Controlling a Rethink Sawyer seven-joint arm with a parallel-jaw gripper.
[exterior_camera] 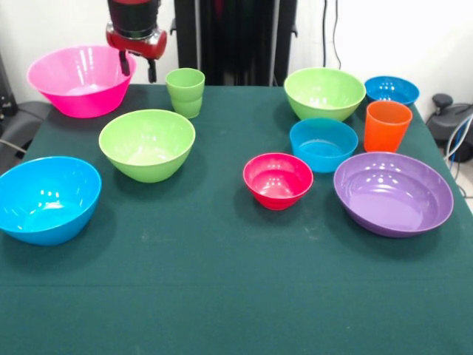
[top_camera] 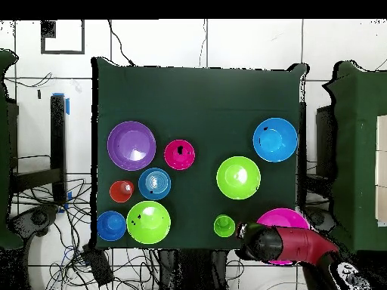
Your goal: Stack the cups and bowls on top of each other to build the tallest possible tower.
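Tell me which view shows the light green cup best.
The front view: the light green cup stands upright, its side and rim plain. The overhead view shows only a small green circle beside the arm.

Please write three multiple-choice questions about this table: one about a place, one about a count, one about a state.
1. What stands right beside the orange cup, nearer the camera in the front view?
A. the purple bowl
B. the pink bowl
C. the green cup

2. How many blue bowls are on the table?
A. one
B. three
C. five

3. How is the gripper?
A. shut on the green cup
B. open, holding nothing
C. shut on the pink bowl

Answers: 1 A, the purple bowl lies just in front of the orange cup. 2 B, one large at one side, two smaller near the orange cup. 3 B, its fingers hang apart, the pink bowl's rim between them.
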